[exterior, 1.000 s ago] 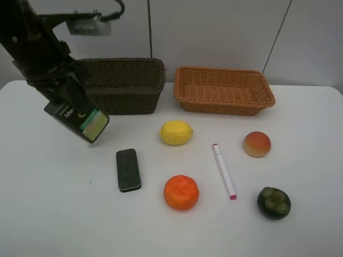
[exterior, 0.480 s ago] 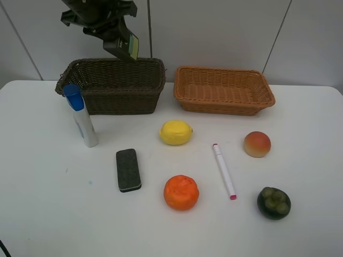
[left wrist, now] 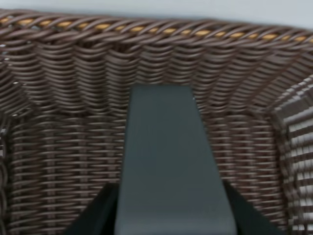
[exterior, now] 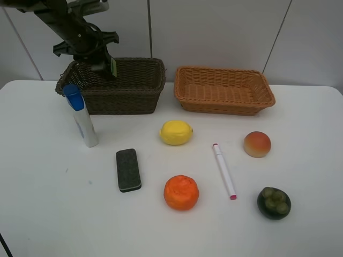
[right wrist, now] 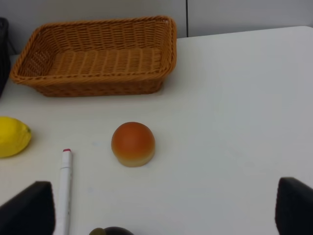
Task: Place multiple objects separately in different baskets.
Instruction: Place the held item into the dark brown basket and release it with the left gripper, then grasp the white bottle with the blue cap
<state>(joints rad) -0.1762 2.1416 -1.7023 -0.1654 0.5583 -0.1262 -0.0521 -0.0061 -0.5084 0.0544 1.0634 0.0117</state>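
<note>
My left gripper [exterior: 102,63] is shut on the dark green box and holds it low inside the dark brown basket [exterior: 128,101]. In the left wrist view the box [left wrist: 171,161] fills the middle against the basket's woven wall [left wrist: 58,122]. The white blue-capped tube [exterior: 80,115] stands in front of that basket. The eraser [exterior: 128,169], lemon [exterior: 176,132], orange [exterior: 181,192], marker [exterior: 224,171], peach [exterior: 257,144] and mangosteen [exterior: 274,203] lie on the table. The light orange-tan basket [exterior: 225,104] holds nothing. My right gripper [right wrist: 159,210] is open above the table near the peach [right wrist: 133,144].
The white table [exterior: 48,203] has a grey panelled wall behind the baskets. The right wrist view also shows the tan basket [right wrist: 98,88], the lemon [right wrist: 12,137], the marker [right wrist: 63,191] and the top of the mangosteen [right wrist: 110,231].
My left gripper carried the box from low over the table's left side up above the dark brown basket, then down into it. The tube came into view.
</note>
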